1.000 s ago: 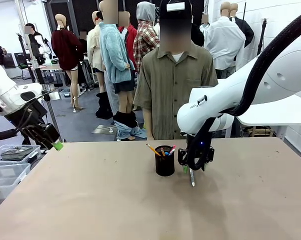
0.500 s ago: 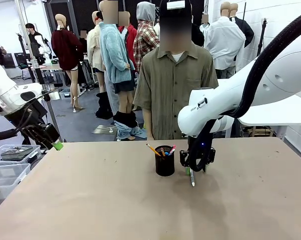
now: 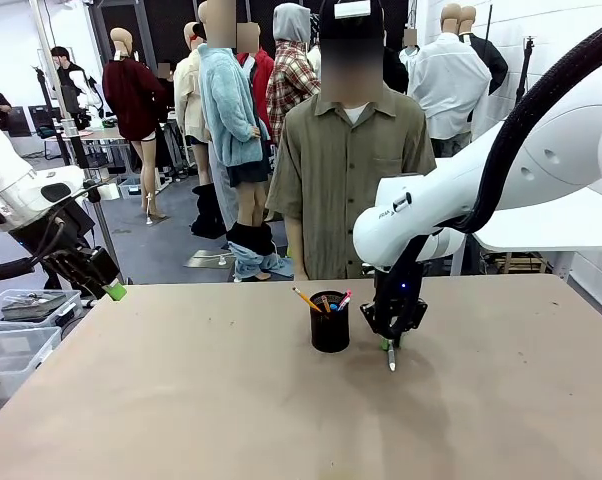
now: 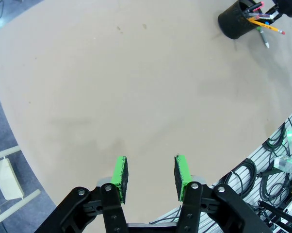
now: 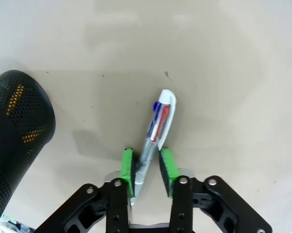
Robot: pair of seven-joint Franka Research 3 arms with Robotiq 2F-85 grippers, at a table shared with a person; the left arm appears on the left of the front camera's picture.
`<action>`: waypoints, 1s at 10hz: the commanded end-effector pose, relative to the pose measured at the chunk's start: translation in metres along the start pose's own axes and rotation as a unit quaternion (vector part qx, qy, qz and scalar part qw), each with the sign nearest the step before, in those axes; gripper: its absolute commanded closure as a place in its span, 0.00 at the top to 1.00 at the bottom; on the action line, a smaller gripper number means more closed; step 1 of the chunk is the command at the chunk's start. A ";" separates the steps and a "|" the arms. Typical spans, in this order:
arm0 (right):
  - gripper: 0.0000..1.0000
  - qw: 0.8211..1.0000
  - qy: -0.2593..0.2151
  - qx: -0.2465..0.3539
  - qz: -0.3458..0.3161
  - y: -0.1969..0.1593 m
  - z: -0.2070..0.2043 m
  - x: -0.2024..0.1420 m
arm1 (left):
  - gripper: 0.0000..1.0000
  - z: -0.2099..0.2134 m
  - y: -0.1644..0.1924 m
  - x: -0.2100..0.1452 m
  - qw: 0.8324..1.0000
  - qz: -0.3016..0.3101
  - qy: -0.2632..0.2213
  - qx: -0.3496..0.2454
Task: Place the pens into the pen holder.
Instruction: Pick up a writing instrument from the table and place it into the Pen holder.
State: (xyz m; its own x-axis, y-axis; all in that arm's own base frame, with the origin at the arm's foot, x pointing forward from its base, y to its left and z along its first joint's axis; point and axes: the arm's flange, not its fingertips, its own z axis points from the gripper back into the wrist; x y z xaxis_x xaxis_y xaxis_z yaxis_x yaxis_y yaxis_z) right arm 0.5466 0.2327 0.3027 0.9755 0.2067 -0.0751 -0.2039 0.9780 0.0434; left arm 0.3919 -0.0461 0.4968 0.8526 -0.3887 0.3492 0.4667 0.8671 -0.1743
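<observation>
Right arm reaches in from the right side, forearm angled down, wrist pointing straight at the surface (image 3: 181, 400). Right tool (image 3: 391, 345) sits low over the tan surface, just right of the black mesh pen holder (image 3: 329, 321).

In the right wrist view the right tool (image 5: 146, 171) has its green pads (image 5: 128, 170) drawn in close on either side of a multicolour ballpoint pen (image 5: 156, 127), silver-grey barrel with white clip and blue and red sliders. The pen lies flat on the surface, clip end pointing away from the tool, its lower barrel between the pads. Whether the pads actually clamp it cannot be told. The pen holder wall (image 5: 15, 131) stands left of the tool, apart from the pen.

Front view: the pen (image 3: 390, 358) shows just below the tool. The holder carries a yellow pencil (image 3: 305, 299) leaning left, plus pink and blue-tipped pens.

Left arm is held back at the surface's left edge. Left tool (image 4: 150, 175) is about half open, nothing between the pads, holder (image 4: 238, 20) far off.

A person (image 3: 346, 170) stands behind the holder.
</observation>
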 end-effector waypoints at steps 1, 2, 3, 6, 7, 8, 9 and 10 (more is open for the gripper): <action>0.00 1.000 0.011 -0.009 -0.001 -0.001 -0.011 0.003 | 0.52 0.000 0.001 0.002 1.000 0.002 -0.002 0.008; 0.00 1.000 0.013 -0.017 -0.004 0.000 -0.008 0.001 | 0.52 0.000 0.001 0.002 1.000 0.002 -0.002 0.008; 0.00 1.000 0.010 -0.024 -0.005 0.000 -0.004 -0.001 | 0.52 0.000 0.001 0.002 1.000 0.002 -0.002 0.008; 0.00 1.000 -0.002 -0.018 -0.024 -0.018 0.025 -0.015 | 0.52 0.000 0.001 0.002 1.000 0.002 -0.002 0.008; 0.00 0.999 -0.007 0.006 -0.034 -0.035 0.050 -0.023 | 0.52 0.000 0.001 0.002 1.000 0.002 -0.002 0.008; 0.00 0.999 -0.013 0.033 -0.017 -0.053 0.078 -0.033 | 0.52 0.000 0.001 0.002 1.000 0.002 -0.002 0.008; 0.00 0.998 -0.015 0.050 0.018 -0.065 0.102 -0.043 | 0.52 0.000 0.001 0.002 1.000 0.002 -0.002 0.008; 0.00 0.993 -0.023 0.076 0.088 -0.072 0.124 -0.052 | 0.52 0.000 0.001 0.002 1.000 0.002 -0.002 0.008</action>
State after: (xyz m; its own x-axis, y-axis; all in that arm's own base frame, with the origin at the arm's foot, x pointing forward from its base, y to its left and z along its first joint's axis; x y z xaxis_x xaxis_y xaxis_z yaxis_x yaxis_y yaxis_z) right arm 0.5342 0.1602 0.4194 0.9671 0.2538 -0.0154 -0.2497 0.9595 0.1305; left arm 0.3921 -0.0456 0.4970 0.8528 -0.3880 0.3497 0.4662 0.8673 -0.1746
